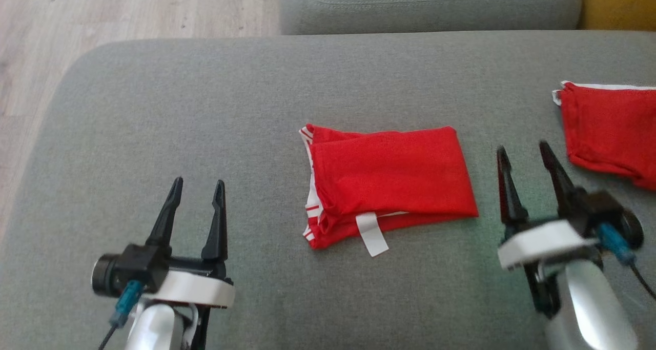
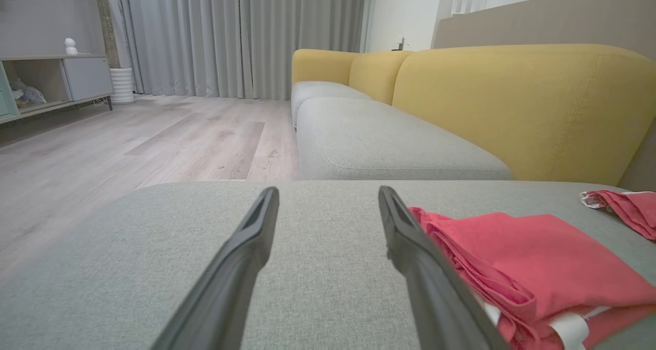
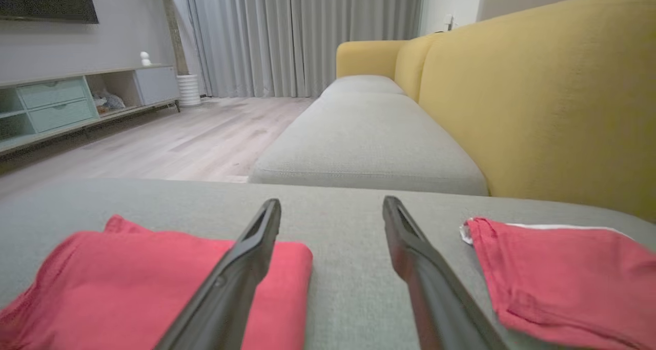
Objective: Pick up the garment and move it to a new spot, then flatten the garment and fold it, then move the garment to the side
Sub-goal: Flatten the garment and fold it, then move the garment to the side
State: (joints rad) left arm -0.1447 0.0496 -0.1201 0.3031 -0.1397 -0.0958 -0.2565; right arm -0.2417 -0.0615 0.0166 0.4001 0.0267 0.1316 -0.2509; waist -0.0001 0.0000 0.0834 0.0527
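Note:
A red garment [image 1: 389, 183] with white stripes and a white tag lies folded in a neat rectangle in the middle of the grey cushion [image 1: 205, 109]. My left gripper [image 1: 197, 188] stands open at the lower left, well left of it, nothing between its fingers. My right gripper [image 1: 524, 152] is open just to the right of the fold, apart from the cloth. In the left wrist view the garment [image 2: 533, 263] lies right of my open gripper [image 2: 328, 196]. The right wrist view has the garment [image 3: 143, 288] at lower left, partly behind one finger of the open gripper [image 3: 332, 206].
A second red cloth [image 1: 610, 132] with a white edge lies at the cushion's right side, close to my right gripper; it shows again as the red cloth [image 3: 569, 278]. Another grey cushion [image 1: 430, 4] and a yellow backrest [image 3: 553, 94] lie beyond. Wooden floor [image 1: 102, 12] borders the left edge.

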